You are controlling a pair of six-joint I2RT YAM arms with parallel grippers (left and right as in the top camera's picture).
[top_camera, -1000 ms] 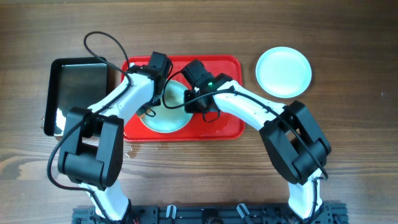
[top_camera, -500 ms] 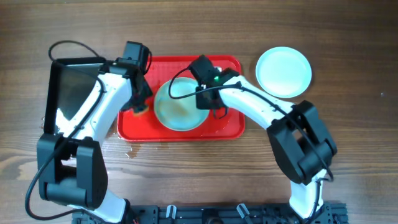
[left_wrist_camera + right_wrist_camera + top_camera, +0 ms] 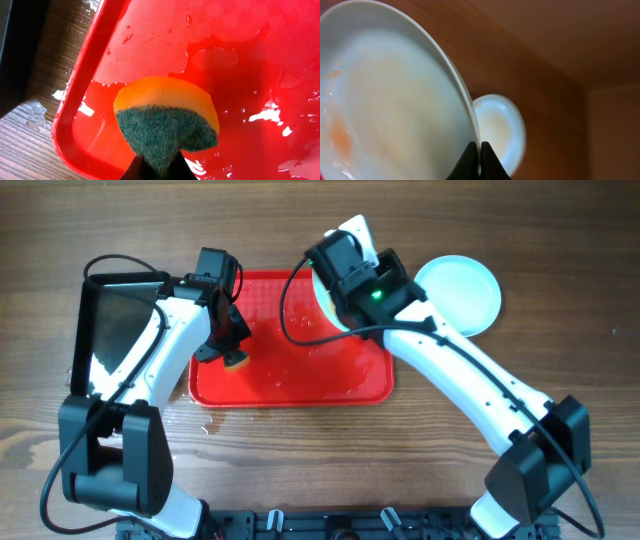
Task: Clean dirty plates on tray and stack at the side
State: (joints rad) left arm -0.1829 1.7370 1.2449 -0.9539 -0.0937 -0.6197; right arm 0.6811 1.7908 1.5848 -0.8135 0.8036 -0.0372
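Observation:
The red tray [image 3: 290, 375] lies wet at mid table, with no plate on it. My right gripper [image 3: 340, 292] is shut on the rim of a pale plate [image 3: 323, 300], holding it tilted above the tray's far right corner. In the right wrist view this plate [image 3: 395, 100] fills the left and has faint orange smears, with the jaws [image 3: 480, 152] pinching its edge. Another pale plate [image 3: 458, 295] lies on the table right of the tray and also shows in the right wrist view [image 3: 500, 130]. My left gripper [image 3: 232, 352] is shut on a yellow-green sponge [image 3: 165, 120] over the tray's left part [image 3: 240, 60].
A black glossy pan [image 3: 120, 330] stands left of the tray, its edge in the left wrist view [image 3: 20, 45]. Water drops lie on the wood by the tray's front left corner [image 3: 205, 425]. A black rail runs along the near table edge [image 3: 330, 525].
My right gripper has lifted the plate off the tray and carried it up and right towards the other plate. My left gripper swung left off the plate with the sponge, then held still.

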